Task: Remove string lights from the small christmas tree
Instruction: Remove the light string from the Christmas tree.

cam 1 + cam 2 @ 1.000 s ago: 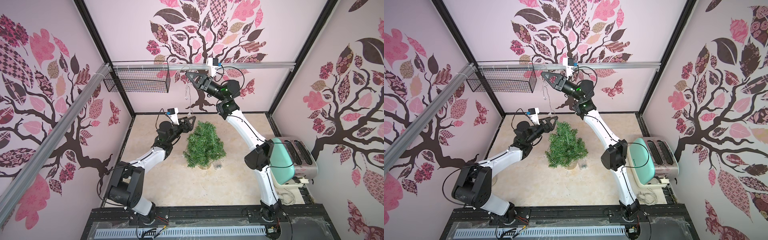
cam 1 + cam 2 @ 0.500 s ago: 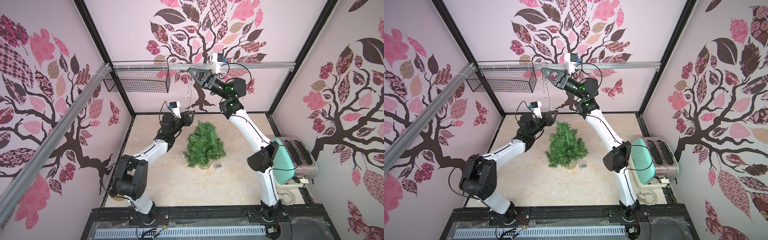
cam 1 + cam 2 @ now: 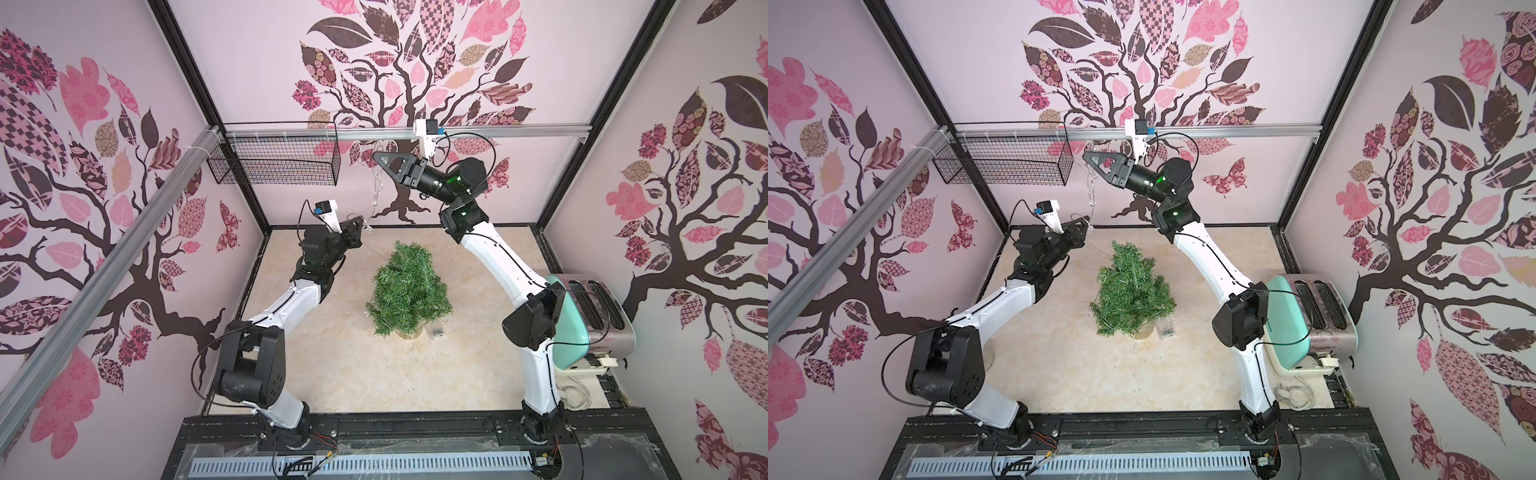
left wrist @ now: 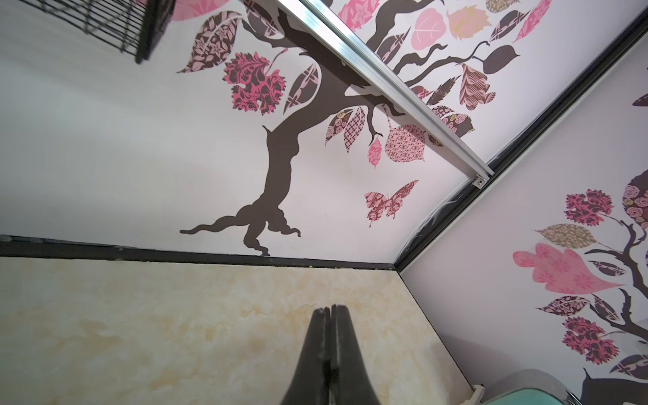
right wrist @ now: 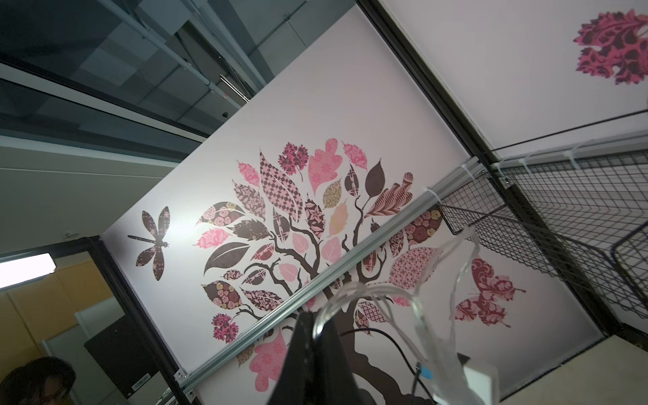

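1. Two white-and-black arms stand on the black front rail.
2. One toaster (image 3: pixel 598 307), mint and silver with two slots, sits at the right wall, close behind the right arm's elbow.
3. One small christmas tree (image 3: pixel 409 286), bristly green on a round pale wood base, stands upright mid-floor. One clear battery box (image 3: pixel 435 331) lies just beside the base.
4. The left gripper (image 3: pixel 360 220) is past the tree, its jaws clenched together. I cannot tell if wire is pinched between them.
5. The right gripper (image 3: pixel 376 156), high near the rear rail, is clamped on the string lights (image 3: pixel 376 187). One thin strand with clear bulbs hangs down towards the left gripper.
6. One black wire basket (image 3: pixel 274 166) hangs on the rear rail.
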Tool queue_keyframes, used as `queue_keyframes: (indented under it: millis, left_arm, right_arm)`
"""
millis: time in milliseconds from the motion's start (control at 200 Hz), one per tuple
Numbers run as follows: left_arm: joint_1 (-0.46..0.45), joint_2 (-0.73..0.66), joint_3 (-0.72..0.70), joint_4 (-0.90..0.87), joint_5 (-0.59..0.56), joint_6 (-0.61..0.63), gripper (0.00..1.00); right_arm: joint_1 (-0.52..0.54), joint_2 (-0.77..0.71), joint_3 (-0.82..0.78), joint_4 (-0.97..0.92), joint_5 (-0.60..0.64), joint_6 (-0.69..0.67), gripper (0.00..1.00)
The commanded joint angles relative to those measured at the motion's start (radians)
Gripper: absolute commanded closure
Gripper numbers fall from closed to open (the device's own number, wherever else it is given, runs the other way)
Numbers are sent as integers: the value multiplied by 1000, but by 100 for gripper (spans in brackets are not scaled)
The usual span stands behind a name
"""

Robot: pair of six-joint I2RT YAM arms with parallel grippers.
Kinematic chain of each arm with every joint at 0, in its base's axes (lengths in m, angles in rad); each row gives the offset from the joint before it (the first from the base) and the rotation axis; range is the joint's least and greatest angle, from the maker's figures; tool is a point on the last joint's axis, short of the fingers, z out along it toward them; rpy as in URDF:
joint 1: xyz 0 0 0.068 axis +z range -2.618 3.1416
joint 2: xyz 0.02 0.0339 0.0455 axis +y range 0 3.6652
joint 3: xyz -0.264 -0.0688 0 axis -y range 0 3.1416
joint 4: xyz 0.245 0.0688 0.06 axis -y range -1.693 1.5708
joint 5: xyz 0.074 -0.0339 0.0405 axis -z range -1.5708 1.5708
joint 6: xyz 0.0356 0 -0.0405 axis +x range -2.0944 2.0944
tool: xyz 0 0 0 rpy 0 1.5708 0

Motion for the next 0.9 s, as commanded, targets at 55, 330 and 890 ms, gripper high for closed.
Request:
queue_keyframes:
  millis: [55,330,890]
  left_arm:
    - [-1,-81,-3,-79,-76,49,100]
    - [2,-155,-26,-147,-166,51,100]
    - [1,-364,-74,-293,-311,75,100]
  right_arm:
    - [-7,-28,34,-176,-36,-183,100]
    - [-12,-33,128,-410,-71,-386,100]
    - [-6,-144,26,-425,-129,-492,100]
